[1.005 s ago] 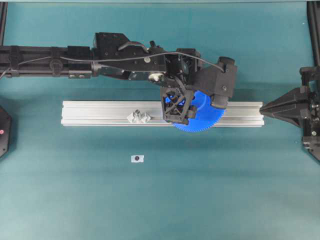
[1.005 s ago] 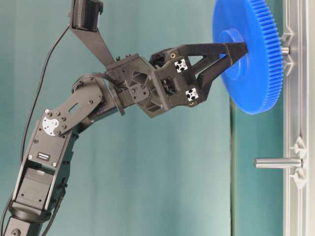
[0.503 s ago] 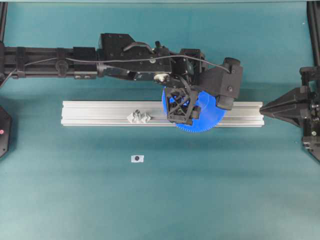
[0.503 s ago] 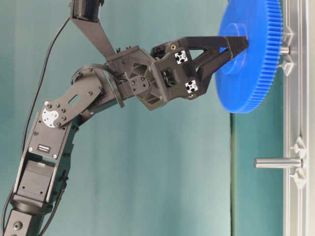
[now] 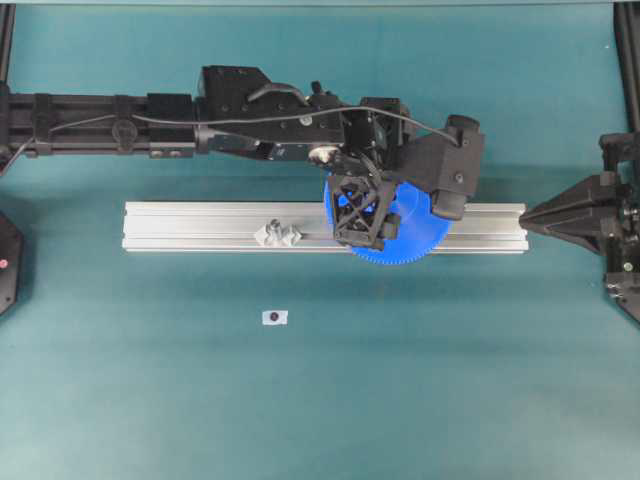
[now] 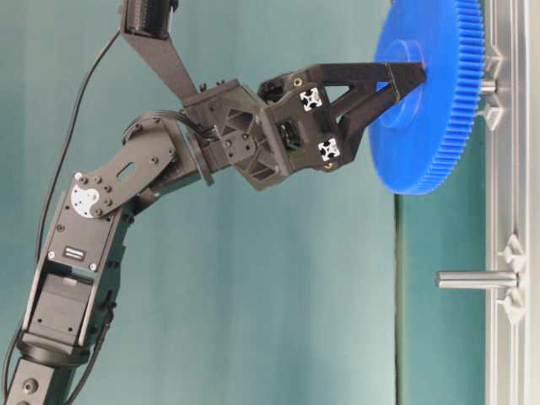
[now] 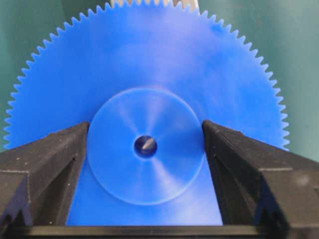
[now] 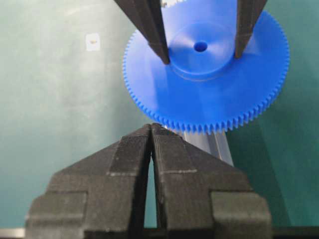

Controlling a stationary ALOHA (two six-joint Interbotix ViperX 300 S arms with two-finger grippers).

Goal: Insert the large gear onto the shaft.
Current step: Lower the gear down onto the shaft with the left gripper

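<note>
The large gear [image 7: 149, 59] has the shaft [image 7: 146, 144] in its hole (wrist view only); left claw [image 7: 145, 123] grip unclear.

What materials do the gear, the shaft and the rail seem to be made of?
Gear: likely plastic, uniformly bright blue and matte, with faint circular marks on its hub.
Shaft: apparently metal, grey with a dull shine; only its end shows behind the gear.
Rail: probably aluminium, pale silver and satin, with long straight grooves like an extruded profile.
</note>
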